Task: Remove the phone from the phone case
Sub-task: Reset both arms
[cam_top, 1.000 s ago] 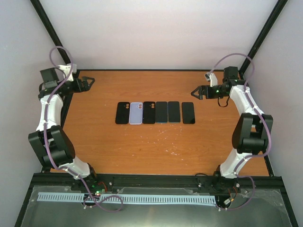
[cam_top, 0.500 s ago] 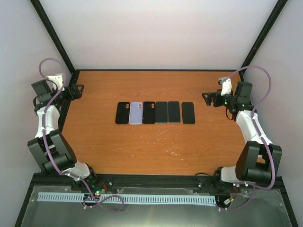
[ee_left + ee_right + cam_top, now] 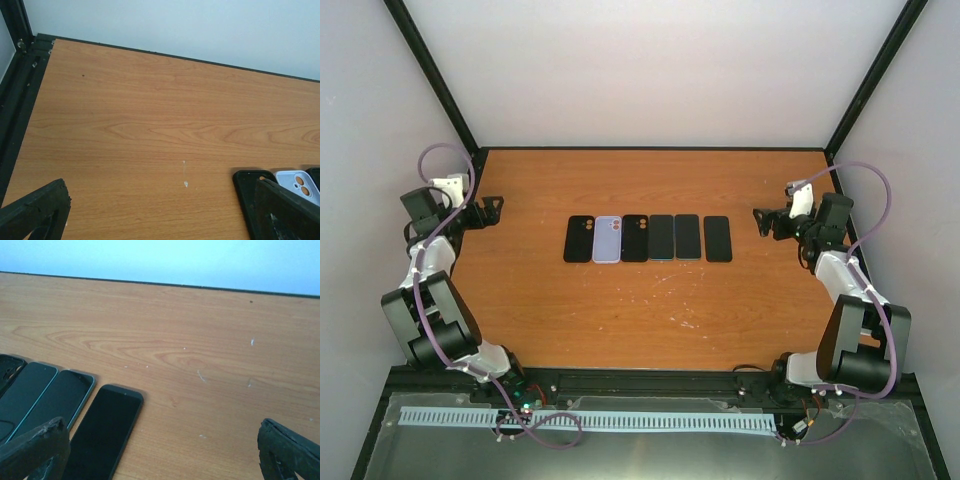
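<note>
A row of six flat pieces lies across the middle of the table. From the left they are a black phone case, a lavender case and another black case, all three open side up. Three phones follow, screens up. The rightmost phone has a matte black rim like a case around it. My left gripper hangs open left of the row, empty. My right gripper hangs open right of the row, also empty.
The orange wooden table is bounded by a black frame and white walls. In the left wrist view the black case and lavender case sit beside my right finger. Two more phones lie left of the rightmost one.
Both arms have folded back: the left gripper moved outward and toward the near edge, the right gripper moved right and nearer. Both stayed open. The row has not moved.
</note>
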`<state>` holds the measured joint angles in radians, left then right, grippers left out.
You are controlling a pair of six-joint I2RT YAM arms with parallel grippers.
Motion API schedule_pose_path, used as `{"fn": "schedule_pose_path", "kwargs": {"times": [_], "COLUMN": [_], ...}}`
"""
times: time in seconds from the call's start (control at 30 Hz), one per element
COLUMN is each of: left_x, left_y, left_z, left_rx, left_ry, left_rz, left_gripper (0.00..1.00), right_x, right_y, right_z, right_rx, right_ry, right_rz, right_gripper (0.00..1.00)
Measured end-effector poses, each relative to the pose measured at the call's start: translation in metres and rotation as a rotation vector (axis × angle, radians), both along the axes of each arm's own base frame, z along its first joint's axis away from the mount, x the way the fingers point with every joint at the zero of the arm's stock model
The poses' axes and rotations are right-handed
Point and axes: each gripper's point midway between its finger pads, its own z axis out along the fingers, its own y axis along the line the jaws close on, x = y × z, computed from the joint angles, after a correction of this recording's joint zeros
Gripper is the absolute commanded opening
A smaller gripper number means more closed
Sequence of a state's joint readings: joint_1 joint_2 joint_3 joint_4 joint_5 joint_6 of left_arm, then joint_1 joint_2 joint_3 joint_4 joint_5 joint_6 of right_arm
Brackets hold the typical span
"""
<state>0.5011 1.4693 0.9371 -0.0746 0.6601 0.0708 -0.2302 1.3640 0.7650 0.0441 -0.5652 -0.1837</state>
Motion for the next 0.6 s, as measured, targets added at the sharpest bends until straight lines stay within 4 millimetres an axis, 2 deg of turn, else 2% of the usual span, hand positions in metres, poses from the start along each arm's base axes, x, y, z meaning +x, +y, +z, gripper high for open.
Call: {"fn": "schedule_pose_path", "kwargs": {"times": [0.4, 0.6], "left_x": [0.005, 0.002], "left_y": [0.004, 0.003], "left_z": [0.001, -0.008], "left_rx": [0.050, 0.054], "left_ry": [-0.036, -0.029], "left_rz": [-0.010, -0.009], "left_gripper": [1.00, 1.00], "right_x": [0.003, 0.005], "right_y": [0.000, 0.001], "right_z": [0.000, 0.001], "right_rx": [-0.017, -0.016], "right_ry": [-0.048, -0.063], "right_rz": [0.011, 0.017], "right_gripper": [1.00, 1.00]}}
